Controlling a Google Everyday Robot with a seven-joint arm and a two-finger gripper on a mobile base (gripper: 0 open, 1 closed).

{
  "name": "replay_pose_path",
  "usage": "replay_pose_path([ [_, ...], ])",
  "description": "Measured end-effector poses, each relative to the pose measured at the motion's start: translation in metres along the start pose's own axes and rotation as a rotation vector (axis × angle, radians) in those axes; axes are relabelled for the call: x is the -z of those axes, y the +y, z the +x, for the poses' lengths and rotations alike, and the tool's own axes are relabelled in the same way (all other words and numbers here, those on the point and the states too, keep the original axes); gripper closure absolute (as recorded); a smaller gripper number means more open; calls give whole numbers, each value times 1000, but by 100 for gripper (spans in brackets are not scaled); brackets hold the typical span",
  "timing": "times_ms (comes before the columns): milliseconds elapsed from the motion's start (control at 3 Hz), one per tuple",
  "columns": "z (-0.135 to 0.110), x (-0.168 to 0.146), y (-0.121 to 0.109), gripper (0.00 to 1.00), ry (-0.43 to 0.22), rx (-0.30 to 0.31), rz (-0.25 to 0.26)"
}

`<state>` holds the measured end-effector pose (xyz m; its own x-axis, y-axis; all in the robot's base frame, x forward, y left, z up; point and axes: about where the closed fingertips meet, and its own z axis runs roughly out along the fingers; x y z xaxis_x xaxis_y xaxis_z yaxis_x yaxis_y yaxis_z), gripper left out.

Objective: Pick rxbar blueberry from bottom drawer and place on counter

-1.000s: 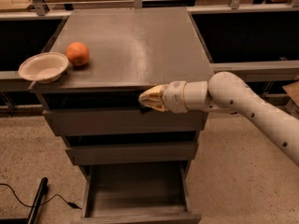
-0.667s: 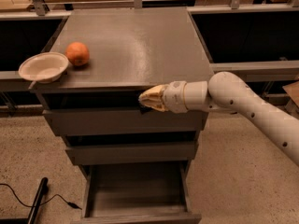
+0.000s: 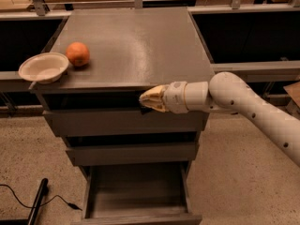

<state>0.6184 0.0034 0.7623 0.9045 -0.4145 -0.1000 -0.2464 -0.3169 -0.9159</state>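
Hand [image 3: 142, 99] is seen at the front edge of the desk [image 3: 136, 41], held out sideways on the end of the white arm [image 3: 253, 102] that comes in from the right. Its two tan fingers [image 3: 152, 93] are pressed close together, so the hand is clenched. A small dark bit is seen just under the fingertips, but it cannot be told if that is the rxbar blueberry or only shadow. The bottom drawer [image 3: 140, 218] is pulled out, far below the hand. Up and to the left of the hand, well apart from it, an orange [image 3: 78, 54] is set on the desk. A pale bowl [image 3: 43, 67] is set just beside the orange, farther from the hand, at the desk's left edge
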Motion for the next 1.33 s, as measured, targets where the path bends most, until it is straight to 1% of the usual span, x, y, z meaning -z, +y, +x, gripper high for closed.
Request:
replay_pose_path([
  [667,0,0,0,100,0,0,0],
  [1000,0,0,0,82,0,0,0],
  [1333,0,0,0,92,0,0,0],
])
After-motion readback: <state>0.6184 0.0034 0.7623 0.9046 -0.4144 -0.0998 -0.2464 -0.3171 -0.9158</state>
